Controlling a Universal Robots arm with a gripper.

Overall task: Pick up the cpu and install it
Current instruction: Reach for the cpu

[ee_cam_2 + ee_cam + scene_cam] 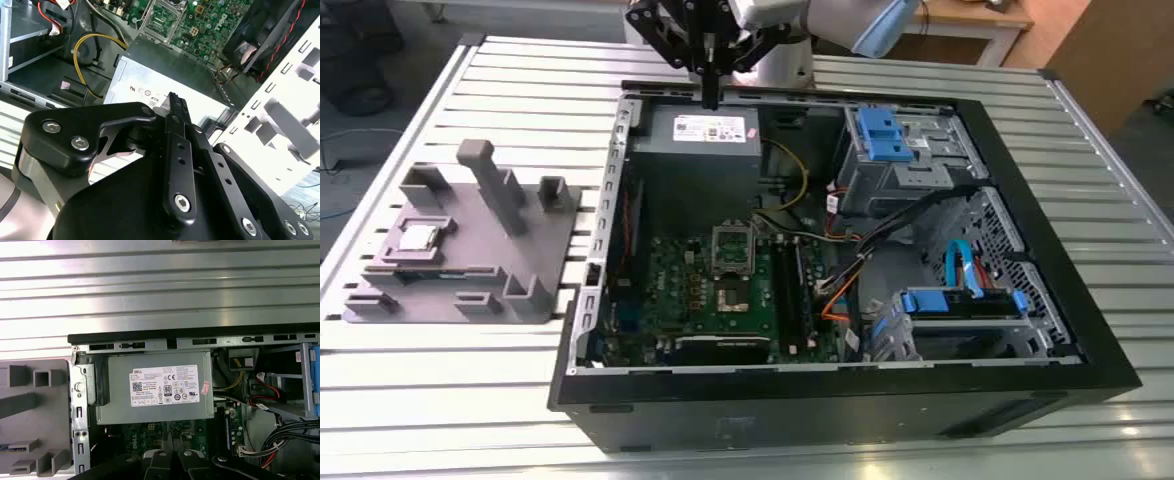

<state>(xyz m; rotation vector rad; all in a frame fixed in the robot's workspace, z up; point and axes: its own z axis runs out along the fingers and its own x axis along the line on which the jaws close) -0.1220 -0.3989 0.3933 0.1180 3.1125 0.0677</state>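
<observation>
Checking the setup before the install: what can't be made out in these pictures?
The cpu on the grey fixture: too small in the exterior view to tell its orientation marks.
The socket: its pins are too small in the exterior view; the gripper partly covers it in the first wrist view; the picture's edge cuts it off in the second wrist view.
The grey fixture: cut off by the picture's edge in the first wrist view.

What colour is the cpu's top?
Pale silvery-grey: the cpu shows best in the exterior view.
</observation>
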